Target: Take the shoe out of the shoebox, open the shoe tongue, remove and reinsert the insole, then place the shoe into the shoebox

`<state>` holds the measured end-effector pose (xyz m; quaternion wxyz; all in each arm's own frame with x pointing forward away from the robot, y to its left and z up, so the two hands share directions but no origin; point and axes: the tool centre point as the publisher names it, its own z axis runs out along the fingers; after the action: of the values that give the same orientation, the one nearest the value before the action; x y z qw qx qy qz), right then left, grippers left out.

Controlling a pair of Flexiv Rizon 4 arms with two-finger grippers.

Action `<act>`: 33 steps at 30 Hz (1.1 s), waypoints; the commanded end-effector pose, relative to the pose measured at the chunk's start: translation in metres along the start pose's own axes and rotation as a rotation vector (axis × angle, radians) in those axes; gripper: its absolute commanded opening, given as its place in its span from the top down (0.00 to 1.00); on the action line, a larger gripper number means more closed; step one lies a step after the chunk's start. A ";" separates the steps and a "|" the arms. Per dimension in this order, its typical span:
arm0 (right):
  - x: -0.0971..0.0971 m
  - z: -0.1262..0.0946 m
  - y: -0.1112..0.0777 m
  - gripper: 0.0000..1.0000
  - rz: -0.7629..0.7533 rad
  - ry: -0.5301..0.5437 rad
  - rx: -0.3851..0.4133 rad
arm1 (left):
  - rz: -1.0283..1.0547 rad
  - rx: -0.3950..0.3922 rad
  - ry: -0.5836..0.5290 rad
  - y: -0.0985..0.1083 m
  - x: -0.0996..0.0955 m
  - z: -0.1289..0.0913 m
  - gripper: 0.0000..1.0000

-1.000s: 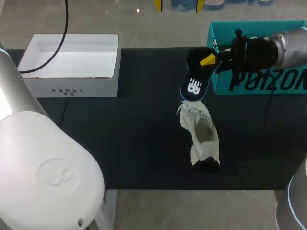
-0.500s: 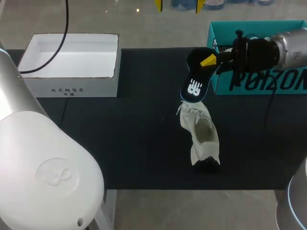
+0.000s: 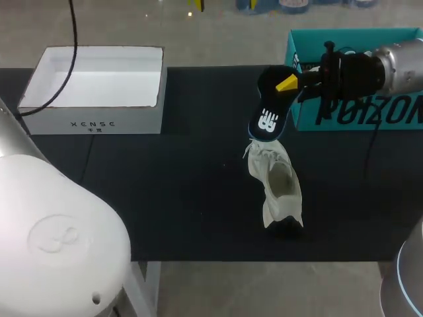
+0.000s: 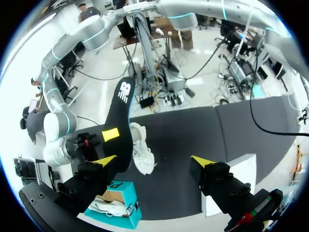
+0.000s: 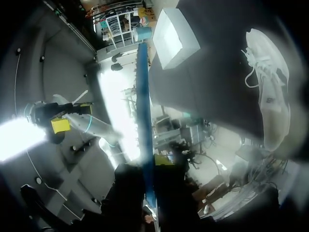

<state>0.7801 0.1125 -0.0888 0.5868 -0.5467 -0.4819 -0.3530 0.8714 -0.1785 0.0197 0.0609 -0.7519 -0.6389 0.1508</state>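
My right gripper (image 3: 287,83) pinches the insole (image 3: 267,113) by one end, logo end hanging toward the shoe (image 3: 277,181) (lying on the surface (image 3: 165,198), mouth upward), presumably staged for reinsertion. My left gripper (image 4: 153,162) is spread and empty, held well clear.

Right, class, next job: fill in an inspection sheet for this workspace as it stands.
Surface: black table.
Job's things: white shoe lying on the table; insole held in the air by one end of it; teal shoebox at the right rear.
Clutter: open white box at the left rear.
Grippers: right gripper shut on the insole; left gripper open, empty, above the table.
Cables: black cable crossing over the white box.
Surroundings: lab with people and equipment.
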 end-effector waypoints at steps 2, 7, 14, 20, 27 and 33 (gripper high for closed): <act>0.000 0.000 -0.001 1.00 0.001 -0.002 -0.003 | 0.195 0.064 -1.103 -0.022 0.070 0.043 0.00; 0.000 0.000 -0.001 1.00 0.001 -0.002 -0.003 | 0.248 0.102 -1.306 -0.034 0.080 0.074 0.00; 0.000 0.000 -0.001 1.00 0.001 -0.002 -0.003 | 0.218 0.005 -1.463 -0.042 0.085 0.092 0.00; 0.000 0.000 -0.001 1.00 0.001 -0.002 -0.003 | 0.166 -0.038 -1.594 -0.040 0.095 0.100 0.00; 0.000 0.000 -0.001 1.00 0.001 -0.002 -0.003 | 0.064 -0.043 -1.630 -0.037 0.083 0.102 0.00; 0.000 0.000 -0.001 1.00 0.001 -0.002 -0.003 | 0.023 0.019 -1.582 -0.034 0.066 0.102 0.00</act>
<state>0.7798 0.1122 -0.0884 0.5866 -0.5470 -0.4818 -0.3530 0.8227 -0.1122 -0.0708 -0.2338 -0.6418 -0.5599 0.4689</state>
